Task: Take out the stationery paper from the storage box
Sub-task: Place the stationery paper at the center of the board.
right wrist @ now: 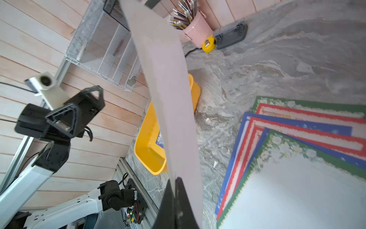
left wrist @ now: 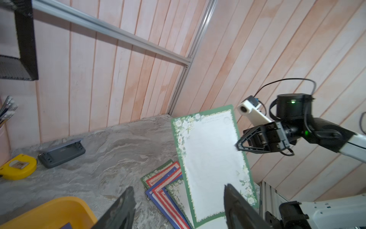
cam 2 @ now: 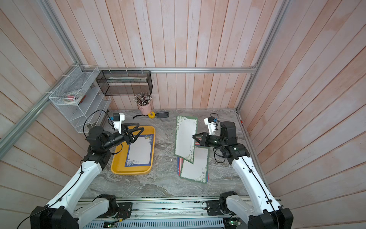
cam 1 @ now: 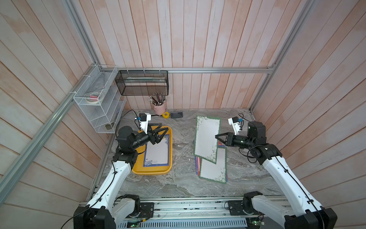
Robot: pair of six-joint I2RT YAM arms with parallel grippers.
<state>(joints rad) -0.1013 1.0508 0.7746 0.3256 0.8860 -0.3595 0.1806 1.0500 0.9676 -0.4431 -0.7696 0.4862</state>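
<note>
Soft, even light, fairly bright; only faint shadows on worktop. Both top views bow the wall planks at edges. Right wrist view: stationery paper near lens, blurred, washed out.

Fig., non-task items in a top view.
- White wire rack: left-centre of frame, on L wall; top tier holds tape roll.
- Blk mesh basket: hung from alu rail, just right of rack.
- Pink cup w/ pencils: below basket, at back edge of marble tabletop.
- Yellow tape measure: just right of cup.
- Grey flat device: next right, beside tape measure.
- Plank walls: pale pink wood, fill upper frame & both sides.
</note>
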